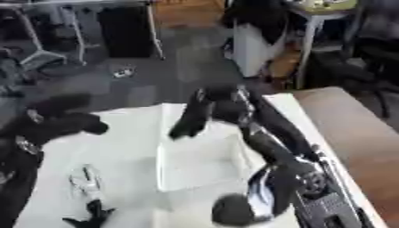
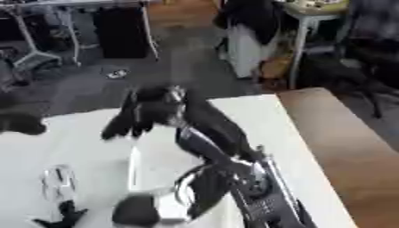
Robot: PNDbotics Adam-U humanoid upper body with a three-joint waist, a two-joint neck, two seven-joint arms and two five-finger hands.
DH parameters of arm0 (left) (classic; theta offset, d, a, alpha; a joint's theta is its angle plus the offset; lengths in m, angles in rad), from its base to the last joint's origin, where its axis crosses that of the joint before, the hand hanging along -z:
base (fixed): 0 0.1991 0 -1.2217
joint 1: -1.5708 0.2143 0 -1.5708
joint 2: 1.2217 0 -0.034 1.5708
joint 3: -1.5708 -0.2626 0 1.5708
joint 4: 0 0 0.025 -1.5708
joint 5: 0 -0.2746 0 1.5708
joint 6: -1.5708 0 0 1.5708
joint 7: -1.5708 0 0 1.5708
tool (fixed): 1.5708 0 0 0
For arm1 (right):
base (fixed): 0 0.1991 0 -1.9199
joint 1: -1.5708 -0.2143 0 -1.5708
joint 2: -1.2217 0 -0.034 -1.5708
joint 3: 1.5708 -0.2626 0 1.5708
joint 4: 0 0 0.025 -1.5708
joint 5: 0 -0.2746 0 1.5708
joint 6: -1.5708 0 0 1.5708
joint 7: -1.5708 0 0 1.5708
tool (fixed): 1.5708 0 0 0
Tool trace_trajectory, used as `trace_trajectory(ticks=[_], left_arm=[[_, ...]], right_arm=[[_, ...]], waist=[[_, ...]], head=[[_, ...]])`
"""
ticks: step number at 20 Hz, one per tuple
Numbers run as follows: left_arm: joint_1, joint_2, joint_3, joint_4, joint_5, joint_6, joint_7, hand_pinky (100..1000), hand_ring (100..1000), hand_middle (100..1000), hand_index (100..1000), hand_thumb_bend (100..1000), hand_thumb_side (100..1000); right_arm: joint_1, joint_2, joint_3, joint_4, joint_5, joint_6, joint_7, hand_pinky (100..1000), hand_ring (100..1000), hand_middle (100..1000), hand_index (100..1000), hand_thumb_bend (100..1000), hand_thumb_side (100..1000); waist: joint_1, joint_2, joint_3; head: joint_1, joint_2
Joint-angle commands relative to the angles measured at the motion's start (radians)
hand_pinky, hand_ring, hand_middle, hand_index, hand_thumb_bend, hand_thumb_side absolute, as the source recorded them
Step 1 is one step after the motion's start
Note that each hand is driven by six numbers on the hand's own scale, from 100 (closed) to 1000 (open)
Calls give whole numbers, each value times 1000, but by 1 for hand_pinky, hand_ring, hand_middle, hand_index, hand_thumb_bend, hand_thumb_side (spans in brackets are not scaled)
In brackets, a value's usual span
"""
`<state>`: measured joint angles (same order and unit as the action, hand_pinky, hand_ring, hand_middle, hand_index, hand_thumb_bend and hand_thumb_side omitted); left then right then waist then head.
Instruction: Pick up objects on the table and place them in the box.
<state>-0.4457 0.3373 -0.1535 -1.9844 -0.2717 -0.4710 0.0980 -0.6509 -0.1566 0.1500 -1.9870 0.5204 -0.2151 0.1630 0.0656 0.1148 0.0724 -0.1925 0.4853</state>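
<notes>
While you look down, counter: the white counter fills the middle.
Box: the white box sits on the counter, near your right arm.
Right hand: your right hand hangs over the box's far edge, fingers curled; too blurry to tell whether they hold anything.
Left hand: your left hand is at the left, fingers mostly open, holding nothing.
Small thing: a white and black object lies left of the box.

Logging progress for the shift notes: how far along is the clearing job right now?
Done: nothing can be made out inside the white box. In hand: nothing; the right hand hangs over the box with fingers curled, apparently holding nothing. Left: a small silvery-and-black object lies on the table near the left hand.
</notes>
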Motion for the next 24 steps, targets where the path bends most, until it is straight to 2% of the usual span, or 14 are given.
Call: trace_trajectory(ticks=[1,2,3,7,10,15,20,24], left_arm=[[-1,17,44,-16,-36,75,47,714,684,848,852,272,1000],[0,17,49,-16,-47,95,56,713,684,848,852,272,1000],[1,17,52,-16,-56,112,62,713,683,849,853,271,1000],[8,22,62,-16,-91,155,60,725,691,859,870,267,1000],[16,36,75,-16,-128,208,34,730,697,870,887,261,1000],[17,121,73,20,-160,255,-28,749,708,874,894,240,1000],[-17,211,62,99,-189,219,-58,780,731,885,904,210,1000],[-58,315,32,172,-274,120,-138,862,788,913,918,295,1000]], right_arm=[[-4,10,-18,-13,5,98,-178,445,478,575,781,493,1000],[-4,11,-17,-13,-2,115,-221,446,479,578,783,487,1000],[-4,12,-16,-13,-8,127,-256,452,481,584,789,459,1000],[-9,17,-15,-13,-40,135,-366,467,487,584,783,399,1000],[-7,18,-13,-13,-50,138,-387,462,483,578,779,402,1000],[3,15,-11,-13,-60,146,-383,449,468,556,762,401,1000],[6,7,-3,-13,-69,149,-360,439,461,547,756,420,1000],[10,3,0,-13,-72,155,-339,435,457,545,755,440,1000]], waist=[[-3,-17,1],[-3,-18,0],[-3,-18,-2],[-1,-14,-14],[-1,-15,-24],[8,-28,-23],[10,-32,-23],[17,-33,-26]], head=[[38,97],[47,133],[49,148],[43,109],[46,114],[62,136],[64,147],[69,156]])
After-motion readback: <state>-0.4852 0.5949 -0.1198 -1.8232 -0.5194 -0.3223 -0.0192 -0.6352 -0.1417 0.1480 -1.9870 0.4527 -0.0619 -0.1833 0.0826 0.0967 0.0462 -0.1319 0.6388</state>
